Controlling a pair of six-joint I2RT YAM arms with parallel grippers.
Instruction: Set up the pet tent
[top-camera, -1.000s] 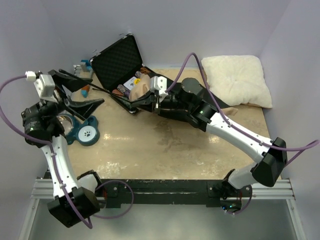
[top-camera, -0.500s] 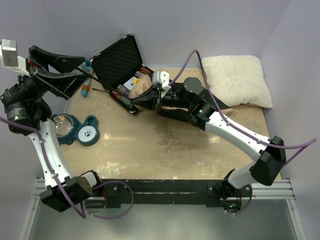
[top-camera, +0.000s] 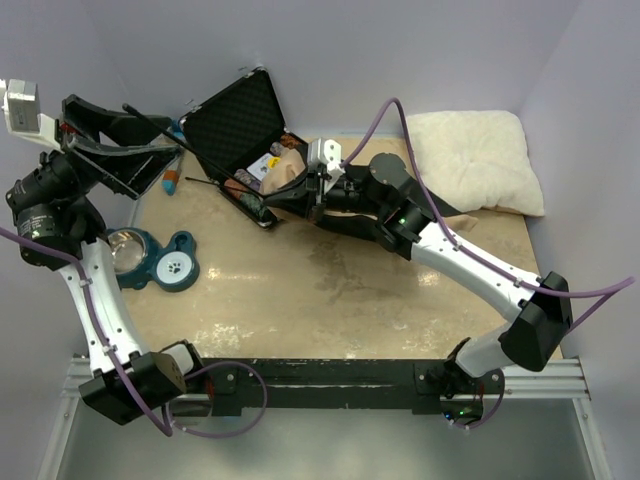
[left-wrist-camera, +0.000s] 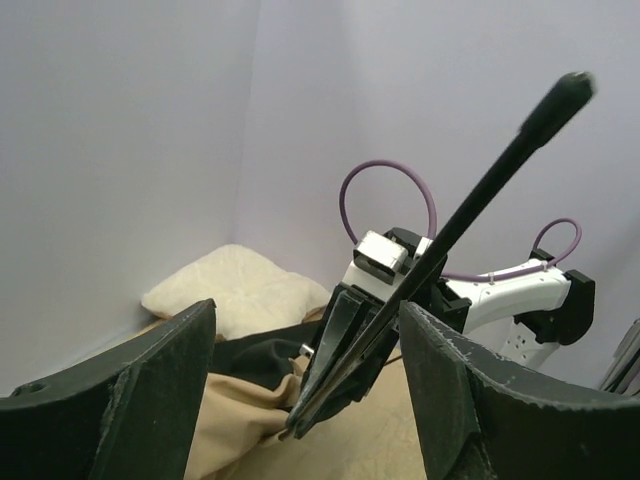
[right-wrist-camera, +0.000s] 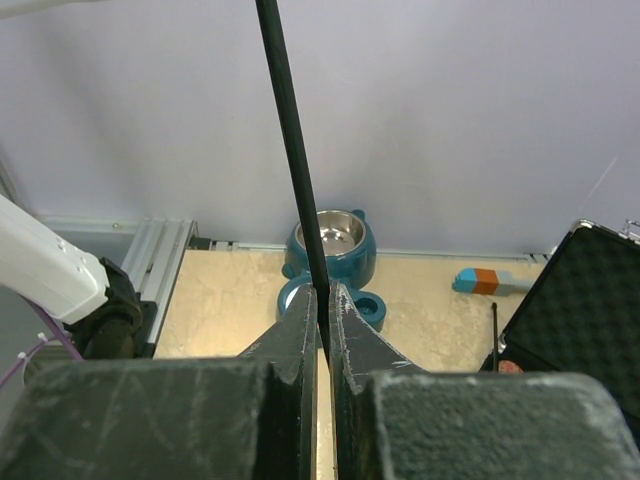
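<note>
The step in hand looks like raising one of the tent's poles: the right gripper (right-wrist-camera: 322, 295) is clamped tight on a thin dark pole (right-wrist-camera: 290, 150), which runs up and away from it toward the left arm. The left gripper (left-wrist-camera: 305, 312) is held high at the table's (top-camera: 330, 290) far left corner with its jaws wide apart and nothing in them. In the left wrist view the pole's free end sticks up above the right-hand finger, outside the gap between the jaws. The pet tent (top-camera: 285, 170) is a slack heap of tan canvas at the back of the table, just beside the open black case (top-camera: 240, 125), with dark fabric trailing under the right arm toward the pillow (top-camera: 480, 160). The next move probably calls for the left jaws to close on the pole near its tip, so that both arms can flex or steer it. The right arm hides most of the canvas, including where the pole's lower end meets the fabric. No crossed frame, label or pompom can be made out
</note>
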